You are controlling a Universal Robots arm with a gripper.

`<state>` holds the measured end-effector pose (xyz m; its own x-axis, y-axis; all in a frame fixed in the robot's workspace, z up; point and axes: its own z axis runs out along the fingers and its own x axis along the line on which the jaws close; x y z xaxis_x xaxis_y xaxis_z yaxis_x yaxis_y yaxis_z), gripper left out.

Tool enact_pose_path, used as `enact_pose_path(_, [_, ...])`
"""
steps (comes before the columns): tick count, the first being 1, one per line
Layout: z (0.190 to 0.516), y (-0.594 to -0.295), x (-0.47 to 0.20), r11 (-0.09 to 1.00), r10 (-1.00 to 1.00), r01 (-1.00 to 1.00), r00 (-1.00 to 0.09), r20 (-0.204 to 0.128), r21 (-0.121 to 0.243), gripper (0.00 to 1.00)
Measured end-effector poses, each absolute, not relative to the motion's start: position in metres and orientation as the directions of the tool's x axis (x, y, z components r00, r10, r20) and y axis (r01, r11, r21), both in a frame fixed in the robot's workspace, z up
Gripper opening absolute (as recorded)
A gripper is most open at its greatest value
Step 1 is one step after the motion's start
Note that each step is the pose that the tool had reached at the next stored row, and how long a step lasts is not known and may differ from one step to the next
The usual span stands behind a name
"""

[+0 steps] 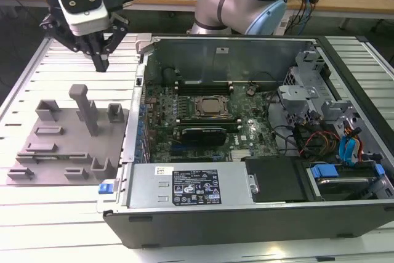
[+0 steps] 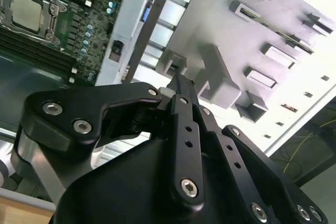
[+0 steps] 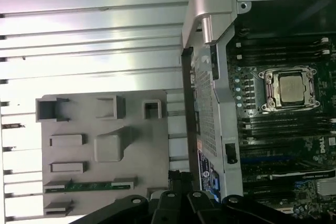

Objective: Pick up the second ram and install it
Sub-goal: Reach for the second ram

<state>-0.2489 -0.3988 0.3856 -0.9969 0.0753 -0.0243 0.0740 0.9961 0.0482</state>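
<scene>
Step in hand, by look of it: approach for pickup. End effector (image 1: 100, 61) hovers over grey holder plate (image 1: 71, 146), fingers pinched narrow, nothing between them. Second ram (image 3: 89, 185), a green stick, sits between two end brackets on plate, apart from fingers, not yet lifted. Grasp calls for fingers spread and squared across stick's thin edge. Tall peg (image 1: 86, 106) and low blocks crowd plate. Open computer case (image 1: 246, 220) just beside, processor socket (image 1: 212, 108) inside. All on slatted table (image 1: 37, 238).

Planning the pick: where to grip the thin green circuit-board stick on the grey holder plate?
Mid-length, across its flat faces, from above: the green circuit-board stick seems to stand on edge in the grey holder plate, ends boxed in.
</scene>
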Motion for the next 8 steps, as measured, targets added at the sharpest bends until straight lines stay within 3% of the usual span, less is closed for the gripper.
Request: enact_pose_path(8, [0.382, -0.399, -0.289, 0.996, 0.075, 0.074, -0.997, -0.024, 0.048, 0.08])
